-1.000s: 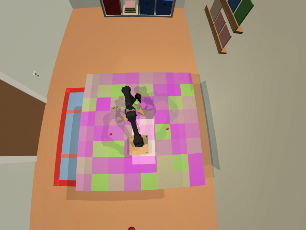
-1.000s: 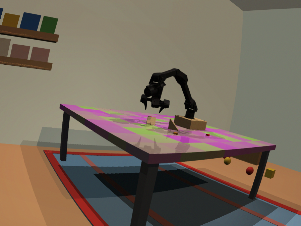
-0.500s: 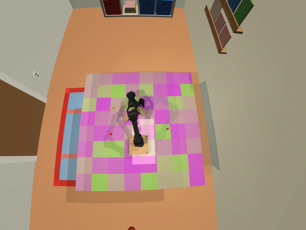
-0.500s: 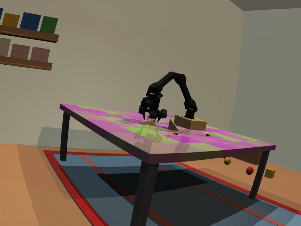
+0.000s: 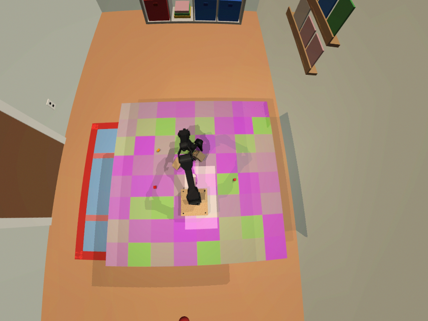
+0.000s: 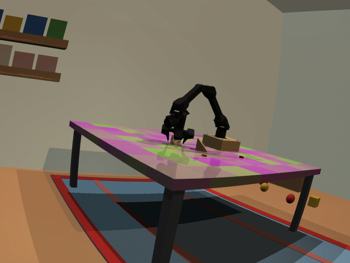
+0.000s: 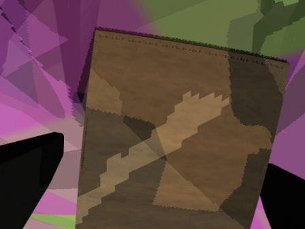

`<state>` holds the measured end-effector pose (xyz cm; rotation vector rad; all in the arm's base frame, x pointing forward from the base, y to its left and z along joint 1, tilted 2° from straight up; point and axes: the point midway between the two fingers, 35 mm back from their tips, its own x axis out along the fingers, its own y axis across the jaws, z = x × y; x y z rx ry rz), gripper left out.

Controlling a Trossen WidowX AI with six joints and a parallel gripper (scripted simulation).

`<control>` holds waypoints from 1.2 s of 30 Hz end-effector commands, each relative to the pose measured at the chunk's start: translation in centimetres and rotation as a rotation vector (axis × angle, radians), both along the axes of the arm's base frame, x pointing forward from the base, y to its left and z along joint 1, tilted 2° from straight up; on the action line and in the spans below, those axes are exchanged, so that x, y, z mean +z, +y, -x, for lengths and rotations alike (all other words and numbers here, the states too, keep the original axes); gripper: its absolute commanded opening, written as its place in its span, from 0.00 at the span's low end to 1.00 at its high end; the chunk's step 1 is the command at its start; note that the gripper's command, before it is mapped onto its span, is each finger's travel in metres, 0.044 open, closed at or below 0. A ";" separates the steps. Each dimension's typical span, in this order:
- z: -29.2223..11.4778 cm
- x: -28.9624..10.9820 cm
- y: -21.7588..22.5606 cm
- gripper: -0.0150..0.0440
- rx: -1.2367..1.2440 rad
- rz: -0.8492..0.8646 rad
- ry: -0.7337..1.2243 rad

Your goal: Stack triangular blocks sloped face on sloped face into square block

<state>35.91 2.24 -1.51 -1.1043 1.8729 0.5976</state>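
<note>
Gripper [image 6: 177, 139] straddles the triangular block [image 7: 177, 144], jaws wide apart, holding nothing. Center it, then close gently without pushing it.

Checkered pink-and-green table [image 6: 181, 181] carrying a wooden wedge [image 7: 177, 144] flat between the spread fingers [image 6: 169, 132], a second wedge [image 6: 201, 145] standing just beside them toward the arm's wooden base [image 6: 221, 141], plus an orange bit [image 5: 158, 150] and two red bits [image 5: 154, 186] [image 5: 234, 179] well apart.
</note>
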 end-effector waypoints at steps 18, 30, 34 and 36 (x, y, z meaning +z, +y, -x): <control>-0.1 0.6 0.0 0.34 0.000 0.000 0.000; 0.0 6.4 -0.2 0.25 0.000 0.000 0.000; 0.2 8.3 -0.3 0.25 0.000 0.000 0.000; 0.3 9.3 -0.4 0.25 0.000 0.001 0.000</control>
